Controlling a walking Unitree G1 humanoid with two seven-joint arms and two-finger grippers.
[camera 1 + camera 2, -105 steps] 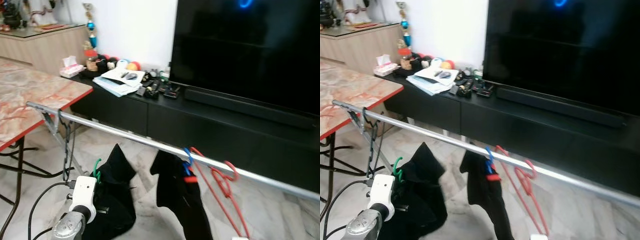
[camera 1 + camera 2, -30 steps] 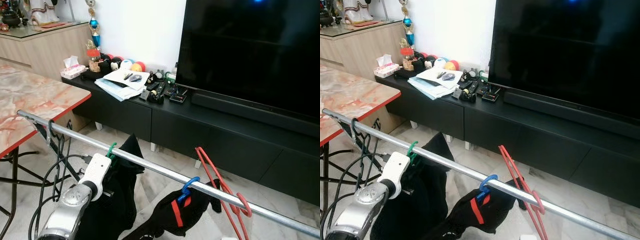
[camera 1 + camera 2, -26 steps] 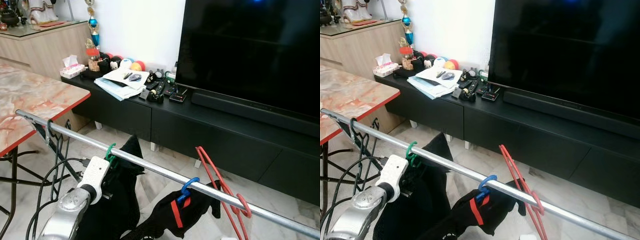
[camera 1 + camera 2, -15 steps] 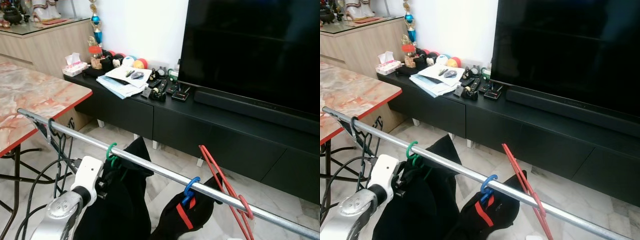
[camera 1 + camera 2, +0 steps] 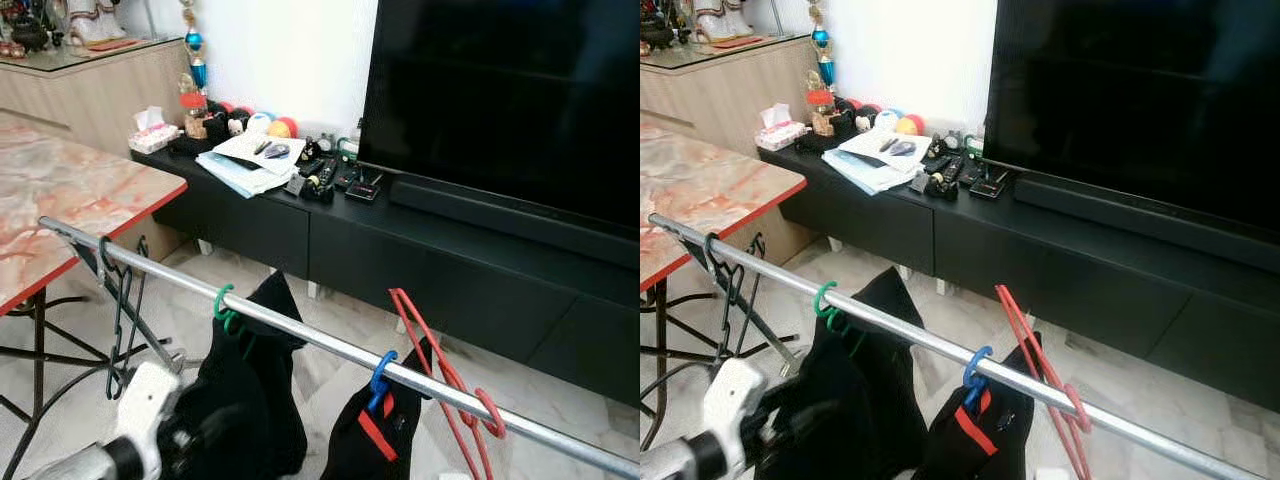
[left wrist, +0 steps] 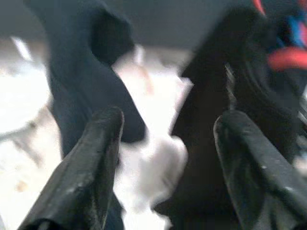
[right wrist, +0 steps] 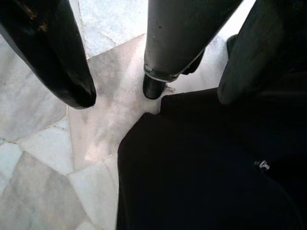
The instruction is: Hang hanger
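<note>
Among the hangers on the rail [image 5: 300,338] were a green one [image 5: 224,306] carrying a black garment [image 5: 245,400], a blue one [image 5: 379,374] to its right with a black and red garment [image 5: 385,440], and farther right a bare red hanger [image 5: 445,390]. The green hook sat over the rail, so the hanging looked done, and the step in hand seemed to be backing the arm away.

The left gripper [image 6: 165,158] was low at the near left, just beside the black garment, with its fingers [image 6: 91,163] spread wide and nothing between them; the wrist view showed dark cloth and pale floor past the tips. The right gripper [image 7: 153,72] pointed down at the marble floor [image 7: 43,143], fingers apart and empty, above dark fabric [image 7: 201,172].

To finish well, the left arm ought to draw straight back toward the robot and downward, keeping the open fingers off the cloth so no fold catches and drags the green hook along or off the rail. The rail slopes toward the right, so a nudge could send the hanger sliding into the blue one.
</note>
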